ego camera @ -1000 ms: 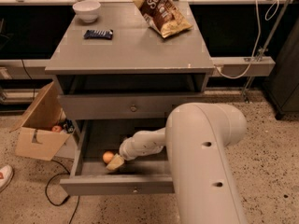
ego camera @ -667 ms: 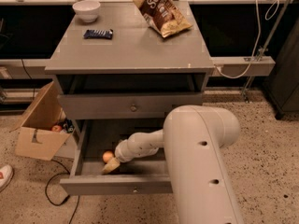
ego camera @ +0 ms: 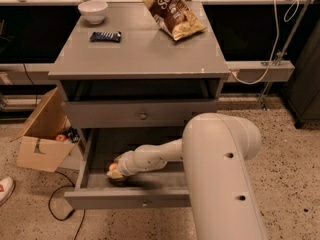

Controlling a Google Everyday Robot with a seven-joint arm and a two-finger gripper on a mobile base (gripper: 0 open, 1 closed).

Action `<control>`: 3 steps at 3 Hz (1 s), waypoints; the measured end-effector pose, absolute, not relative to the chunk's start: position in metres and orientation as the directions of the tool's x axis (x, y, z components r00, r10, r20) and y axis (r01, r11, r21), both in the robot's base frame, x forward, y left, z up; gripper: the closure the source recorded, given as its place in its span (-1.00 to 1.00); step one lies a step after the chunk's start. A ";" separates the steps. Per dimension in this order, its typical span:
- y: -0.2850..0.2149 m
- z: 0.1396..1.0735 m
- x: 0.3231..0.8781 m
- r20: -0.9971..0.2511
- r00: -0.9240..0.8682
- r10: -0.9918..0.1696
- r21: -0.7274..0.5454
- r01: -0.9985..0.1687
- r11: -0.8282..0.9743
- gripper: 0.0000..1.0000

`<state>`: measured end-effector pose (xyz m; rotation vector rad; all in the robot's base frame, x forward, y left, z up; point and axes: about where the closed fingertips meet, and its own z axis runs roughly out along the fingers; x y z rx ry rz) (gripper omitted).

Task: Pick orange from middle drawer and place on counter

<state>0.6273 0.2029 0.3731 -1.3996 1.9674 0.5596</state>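
Note:
The middle drawer [ego camera: 129, 199] is pulled open at the bottom of the grey cabinet. The orange [ego camera: 112, 167] lies at the drawer's left side, and only a small part of it shows. My gripper [ego camera: 116, 172] reaches into the drawer from the right and sits right on the orange, covering most of it. The counter [ego camera: 140, 51] is the cabinet's flat grey top, above.
On the counter are a white bowl [ego camera: 93, 9], a dark blue snack bar [ego camera: 105, 36] and a chip bag [ego camera: 172, 11]. The knobbed front above [ego camera: 142, 115] is closed. A cardboard box [ego camera: 40, 139] stands on the floor to the left, with a cable [ego camera: 57, 206] nearby.
My gripper has moved a little left inside the drawer and now covers most of the orange, which showed more plainly before.

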 end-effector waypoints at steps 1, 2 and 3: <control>0.200 0.375 0.625 -0.730 -0.215 -0.649 -0.021 -0.942 0.336 0.55; 0.191 0.395 0.619 -0.770 -0.125 -0.626 -0.052 -0.965 0.258 0.98; 0.177 0.451 0.594 -0.828 -0.013 -0.561 -0.083 -0.986 0.146 1.00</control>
